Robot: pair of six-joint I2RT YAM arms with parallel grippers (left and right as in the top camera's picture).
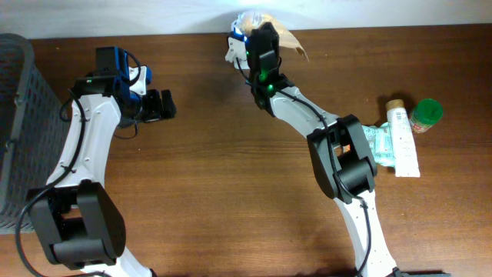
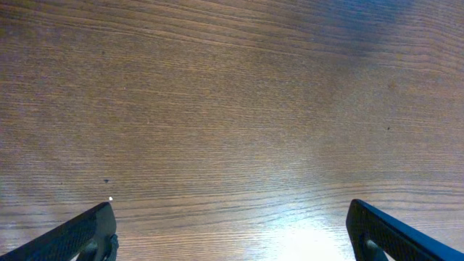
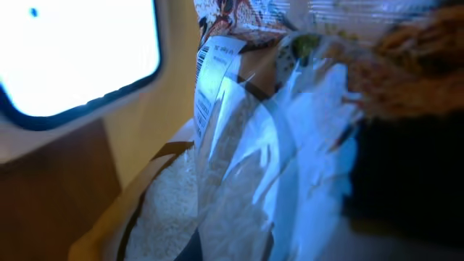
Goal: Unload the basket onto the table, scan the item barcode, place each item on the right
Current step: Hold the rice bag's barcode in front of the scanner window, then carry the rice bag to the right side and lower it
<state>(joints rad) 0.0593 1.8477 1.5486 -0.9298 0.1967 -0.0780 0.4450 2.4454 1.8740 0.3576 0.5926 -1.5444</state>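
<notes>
- Only the right wrist view shows the packet's barcode label, beside a bright white window.
- Overhead, the right gripper clenches the packet at the table's far edge.
- The left gripper hangs released.
- A basket sits left; a tube and jar sit right.

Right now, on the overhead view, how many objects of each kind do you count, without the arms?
Plastic packets: 3, the held packet and two on the table
White tube: 1
Green-lidded jar: 1
Grey basket: 1
White scanner: 1
Total: 7

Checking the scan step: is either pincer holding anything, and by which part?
Right pincer: shut on the clear plastic bag; grip spot hidden. Left pincer: open, empty.
</notes>
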